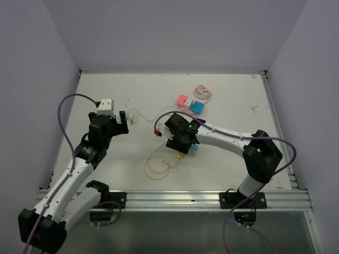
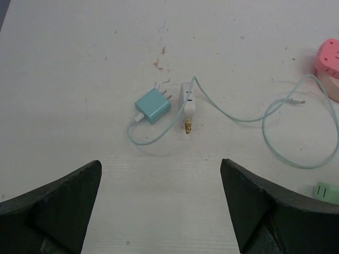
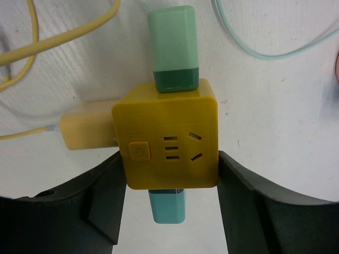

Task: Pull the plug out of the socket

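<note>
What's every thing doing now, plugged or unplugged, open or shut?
yellow socket cube: gripped
green plug: plugged into cube
beige plug: plugged into cube
teal plug: plugged into cube
teal charger: unplugged, lying loose
left gripper: open, empty
right gripper: shut on cube

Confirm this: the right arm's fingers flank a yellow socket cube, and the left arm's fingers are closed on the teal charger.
Not quite. The left wrist view shows the left fingers wide open and empty. The teal charger lies on the table ahead of them, untouched. The rest holds: the right fingers do flank the yellow socket cube.
</note>
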